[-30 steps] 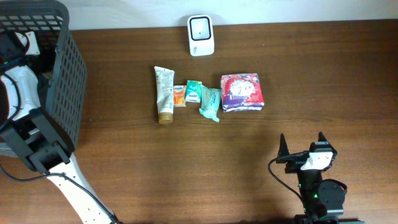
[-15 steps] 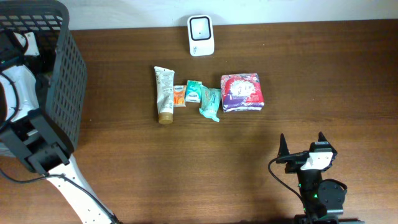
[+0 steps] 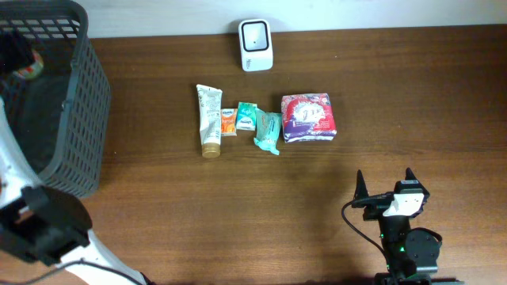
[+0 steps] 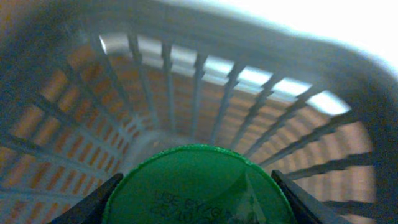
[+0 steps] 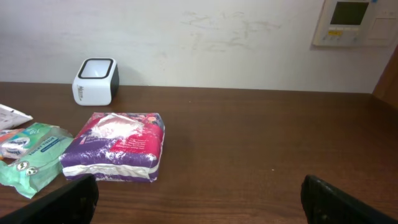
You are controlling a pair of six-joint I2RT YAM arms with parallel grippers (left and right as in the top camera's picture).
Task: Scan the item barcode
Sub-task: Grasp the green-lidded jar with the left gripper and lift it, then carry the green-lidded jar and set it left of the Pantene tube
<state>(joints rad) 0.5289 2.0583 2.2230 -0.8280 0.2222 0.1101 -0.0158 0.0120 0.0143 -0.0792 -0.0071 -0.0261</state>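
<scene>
In the left wrist view my left gripper (image 4: 199, 202) is inside the dark mesh basket (image 4: 205, 81). Its fingers (image 4: 93, 199) press both sides of a round green lid (image 4: 199, 180) with printed characters on it, so it is shut on that green-lidded item. The rest of the item is hidden, and no barcode shows. The white barcode scanner (image 3: 256, 35) stands at the table's back edge and also appears at the back left of the right wrist view, scanner (image 5: 96, 81). My right gripper (image 3: 384, 184) hovers open and empty near the front right.
The basket (image 3: 79, 119) fills the table's left end. A row lies mid-table: a white tube (image 3: 209, 119), a small orange packet (image 3: 228, 121), two teal packets (image 3: 268, 132) and a red-purple pack (image 3: 309, 117). That pack (image 5: 115, 146) lies ahead-left of the right gripper.
The left jaws have narrowed onto the green-lidded item. The left arm has shifted, its dark joint now lower toward the front-left corner. The right arm has not moved.
</scene>
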